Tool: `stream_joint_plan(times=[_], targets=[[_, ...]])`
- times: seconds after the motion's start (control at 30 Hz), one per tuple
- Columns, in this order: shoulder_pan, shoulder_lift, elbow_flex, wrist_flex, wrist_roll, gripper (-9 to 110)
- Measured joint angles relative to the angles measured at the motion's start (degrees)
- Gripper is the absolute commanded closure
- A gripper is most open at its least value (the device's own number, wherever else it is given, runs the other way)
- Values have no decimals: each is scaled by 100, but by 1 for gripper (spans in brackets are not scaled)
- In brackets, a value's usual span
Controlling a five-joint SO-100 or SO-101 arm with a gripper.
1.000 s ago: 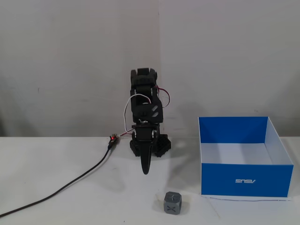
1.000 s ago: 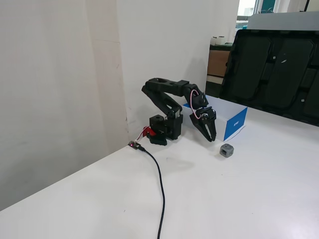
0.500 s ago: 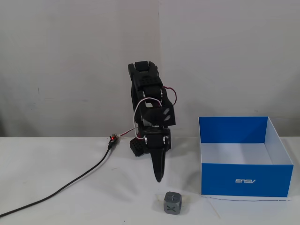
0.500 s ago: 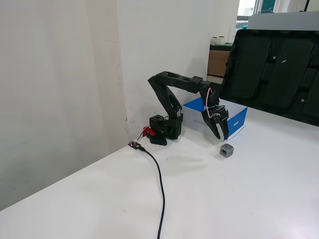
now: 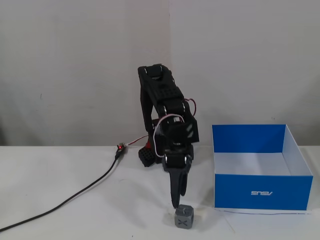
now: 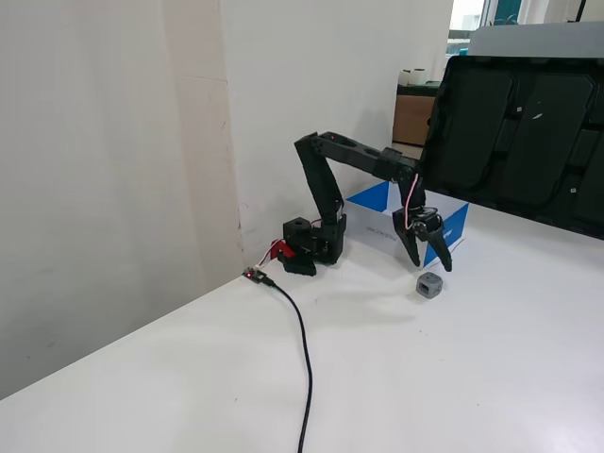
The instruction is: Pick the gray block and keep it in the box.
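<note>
Spread gripper [image 6: 430, 266] fingers — one fixed view only

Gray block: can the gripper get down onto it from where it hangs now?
Probably yes. The gripper hangs open just above the gray block, nothing lies between them, and the box stands off to the side.

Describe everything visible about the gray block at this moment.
The gray block is a small gray cube with bevelled corners and a dark X on its front face, sitting flat on the white table, outside the blue box. The open claw hangs just above it, not gripping it.
</note>
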Motion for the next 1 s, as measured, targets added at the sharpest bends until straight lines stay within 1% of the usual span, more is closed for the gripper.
stream_joint_plan(times=[0.33,0.47,0.8,1.0], targets=[[0,-1380,-580,-185,62,72],[0,-1652,-668,-185,53,73],[9,-1837,-668,-308,53,85],[9,-1942,-668,-308,53,91]])
